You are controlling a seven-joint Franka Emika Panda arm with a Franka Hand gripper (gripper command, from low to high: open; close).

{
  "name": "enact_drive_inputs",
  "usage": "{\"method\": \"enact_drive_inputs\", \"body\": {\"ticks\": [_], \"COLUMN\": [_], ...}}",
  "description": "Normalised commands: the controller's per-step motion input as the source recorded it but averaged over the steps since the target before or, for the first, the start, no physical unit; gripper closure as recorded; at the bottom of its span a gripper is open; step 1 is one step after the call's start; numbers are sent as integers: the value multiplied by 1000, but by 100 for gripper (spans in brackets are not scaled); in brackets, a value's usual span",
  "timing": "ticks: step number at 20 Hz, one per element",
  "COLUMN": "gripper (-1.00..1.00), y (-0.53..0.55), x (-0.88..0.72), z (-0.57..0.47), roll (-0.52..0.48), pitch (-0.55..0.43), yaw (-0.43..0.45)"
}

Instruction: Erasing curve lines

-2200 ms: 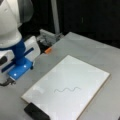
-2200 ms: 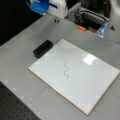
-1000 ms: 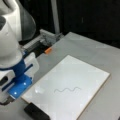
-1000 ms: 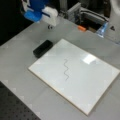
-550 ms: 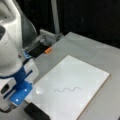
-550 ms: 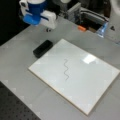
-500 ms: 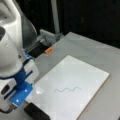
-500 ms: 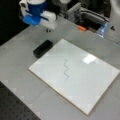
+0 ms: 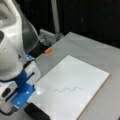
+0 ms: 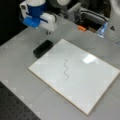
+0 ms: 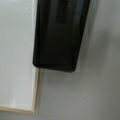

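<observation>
Wrist view looks straight down on the black eraser (image 11: 58, 35), lying against the whiteboard (image 10: 82, 80) corner. Hovering above it, apparently to pick it up, the hand (image 10: 47, 32) has a spread I cannot tell. Curve lines (image 10: 66, 70) sit mid-board, unerased.

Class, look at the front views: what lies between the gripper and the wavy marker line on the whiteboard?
In a front view, the black eraser lies beside the whiteboard corner, between the gripper above and the curve lines; beyond it only bare white board.
</observation>
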Motion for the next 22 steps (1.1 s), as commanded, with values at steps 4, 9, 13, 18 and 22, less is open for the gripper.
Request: {"method": "enact_drive_inputs", "body": {"ticks": [4,9,13,18,22], "gripper": [-100,-100,-100,-100,-100], "y": [-198,-136,-79,-44,-59], "x": [189,211,201,179,183], "z": [-97,-124,-101,-75,-126], "roll": [101,107,126,139,146], "pitch": [-40,-46,-29,-26,-48], "yaw": [46,2,-12,-12,1]}}
